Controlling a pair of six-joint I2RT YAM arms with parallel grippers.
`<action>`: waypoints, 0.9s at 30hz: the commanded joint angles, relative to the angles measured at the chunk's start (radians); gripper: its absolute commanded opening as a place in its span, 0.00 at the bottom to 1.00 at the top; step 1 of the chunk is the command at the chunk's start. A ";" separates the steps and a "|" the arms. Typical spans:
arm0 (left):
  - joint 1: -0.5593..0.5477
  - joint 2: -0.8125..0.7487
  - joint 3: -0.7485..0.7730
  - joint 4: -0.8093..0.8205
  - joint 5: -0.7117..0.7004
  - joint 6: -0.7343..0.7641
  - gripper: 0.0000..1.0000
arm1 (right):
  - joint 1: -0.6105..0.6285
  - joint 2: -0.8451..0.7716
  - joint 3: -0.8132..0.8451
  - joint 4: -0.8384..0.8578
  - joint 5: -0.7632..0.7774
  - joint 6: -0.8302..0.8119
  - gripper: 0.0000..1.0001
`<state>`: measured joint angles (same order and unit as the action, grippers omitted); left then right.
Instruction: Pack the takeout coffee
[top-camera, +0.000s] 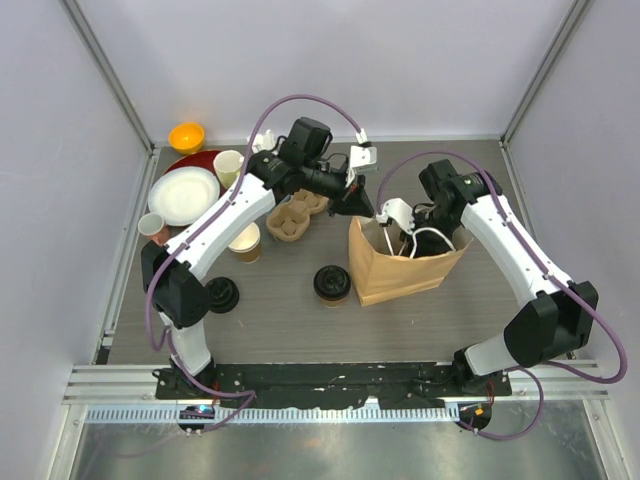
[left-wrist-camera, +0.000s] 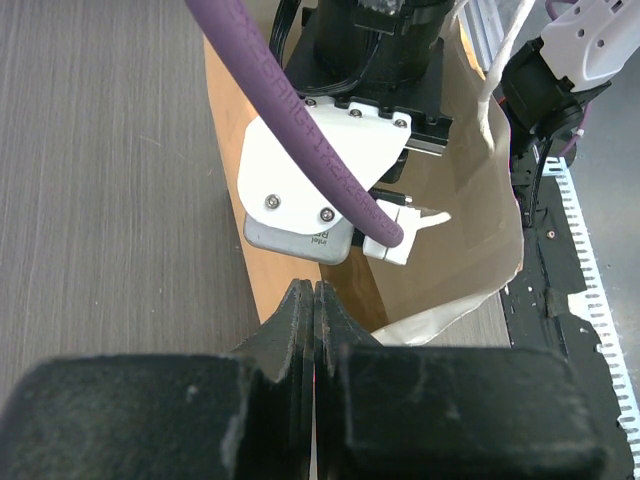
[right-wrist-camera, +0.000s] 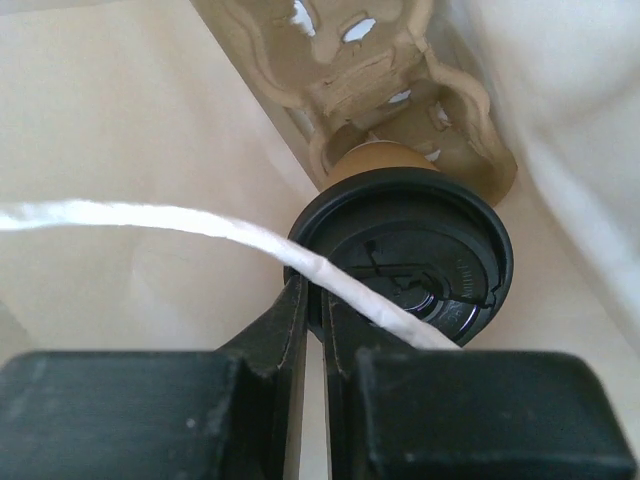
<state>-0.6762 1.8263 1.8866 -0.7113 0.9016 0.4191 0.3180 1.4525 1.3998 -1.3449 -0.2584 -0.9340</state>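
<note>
white arms (top-camera: 230, 215), black joints (top-camera: 180, 290), purple cables (left-wrist-camera: 300, 130)

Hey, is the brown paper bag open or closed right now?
Open. The bag gapes in the top view, right claw pinching a cup by its rim; the right wrist camera sees inside to that lidded cup in a carrier.

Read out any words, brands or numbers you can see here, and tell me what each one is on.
"intel": on the grey camera; the line below it starts "RE" and is then hidden by the purple cable.
Raised lettering on the black sip lid: too small to read.
No other text is legible.
</note>
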 joint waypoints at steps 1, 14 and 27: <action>0.006 -0.001 0.035 0.032 0.025 -0.013 0.00 | 0.004 0.005 -0.031 0.001 -0.019 -0.032 0.01; 0.007 0.011 0.068 0.021 0.016 -0.022 0.00 | 0.015 -0.049 0.040 -0.019 -0.028 0.064 0.40; 0.007 0.007 0.069 -0.007 -0.035 -0.014 0.00 | 0.021 -0.159 0.103 -0.002 -0.027 0.198 0.56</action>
<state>-0.6735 1.8355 1.9148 -0.7155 0.8867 0.4007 0.3328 1.3594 1.4487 -1.3357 -0.2813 -0.8005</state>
